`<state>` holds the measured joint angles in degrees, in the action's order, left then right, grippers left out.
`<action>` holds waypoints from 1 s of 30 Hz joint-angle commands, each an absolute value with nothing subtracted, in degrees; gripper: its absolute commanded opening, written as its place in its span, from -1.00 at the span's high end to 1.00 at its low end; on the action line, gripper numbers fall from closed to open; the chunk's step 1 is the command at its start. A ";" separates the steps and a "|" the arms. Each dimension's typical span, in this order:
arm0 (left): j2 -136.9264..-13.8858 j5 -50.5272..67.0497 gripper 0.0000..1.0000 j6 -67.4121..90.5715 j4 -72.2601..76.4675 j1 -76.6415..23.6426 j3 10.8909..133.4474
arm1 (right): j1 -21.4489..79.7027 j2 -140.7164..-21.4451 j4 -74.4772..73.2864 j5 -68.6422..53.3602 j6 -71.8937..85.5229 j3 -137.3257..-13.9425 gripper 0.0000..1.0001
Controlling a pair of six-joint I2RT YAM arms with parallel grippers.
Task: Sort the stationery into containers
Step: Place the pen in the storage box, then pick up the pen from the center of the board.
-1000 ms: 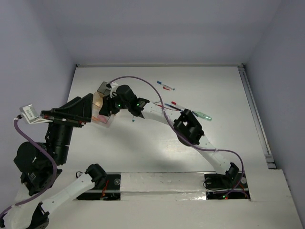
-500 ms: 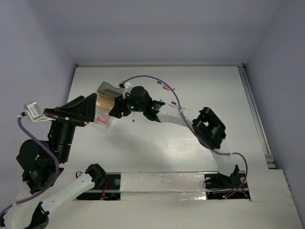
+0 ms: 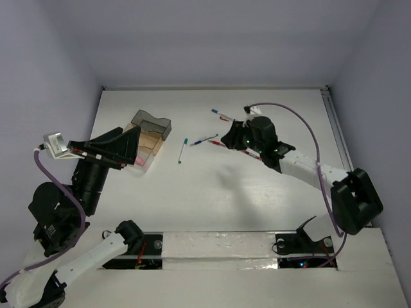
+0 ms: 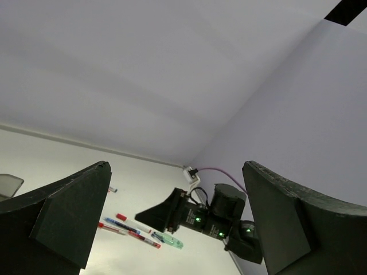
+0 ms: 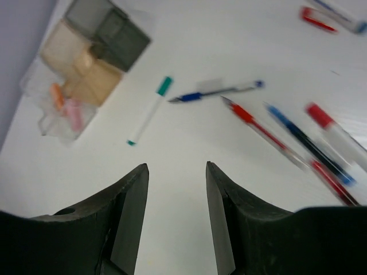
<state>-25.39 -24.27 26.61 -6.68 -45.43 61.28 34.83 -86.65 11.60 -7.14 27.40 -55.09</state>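
The containers (image 3: pixel 151 130) sit at the back left: a smoky grey tray (image 5: pixel 110 30), tan trays (image 5: pixel 80 67) and a clear tray holding pink and orange eraser pieces (image 5: pixel 64 106). A teal-capped pen (image 3: pixel 182 151) and a blue pen (image 3: pixel 204 139) lie between the trays and my right gripper (image 3: pixel 227 139). The right gripper (image 5: pixel 175 166) hovers open and empty over bare table. Red and blue pens (image 5: pixel 287 140) and a red-capped marker (image 5: pixel 338 134) lie to its right. Another pen (image 3: pixel 223 115) lies farther back. My left gripper (image 3: pixel 131 149) is raised, wide open and empty.
The left wrist view looks across at the right gripper (image 4: pixel 172 215) and the pens (image 4: pixel 126 229) below it, with a pale green piece (image 4: pixel 172 240) beside them. A purple cable (image 3: pixel 302 119) loops over the right arm. White walls ring the table.
My right arm has swung from the containers to the right, over the loose pens, uncovering the trays and the teal-capped pen. Its jaws have narrowed slightly. The left arm has barely shifted.
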 commanded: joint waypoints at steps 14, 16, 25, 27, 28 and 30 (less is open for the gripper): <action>-26.81 -10.38 -0.98 29.97 -2.29 -45.62 46.15 | 10.20 -74.26 -15.10 10.36 20.84 -47.10 -0.29; -26.37 -9.58 -0.98 30.58 -2.55 -45.62 43.96 | 10.20 -75.49 -17.22 13.17 18.20 -48.25 -0.38; -23.73 -8.97 -0.98 29.97 -3.86 -45.62 40.78 | 9.58 -90.59 -25.31 13.09 9.94 -56.59 -0.45; -23.56 -8.79 -0.98 29.80 -4.13 -45.62 40.78 | 8.88 -92.45 -24.00 12.22 8.88 -56.78 -0.44; -23.38 -8.70 -0.98 29.79 -4.13 -45.62 40.78 | 8.88 -93.85 -23.56 12.04 8.53 -56.95 -0.44; -23.29 -8.53 -0.98 29.71 -4.22 -45.62 40.78 | 8.35 -94.83 -23.03 11.52 7.83 -57.48 -0.44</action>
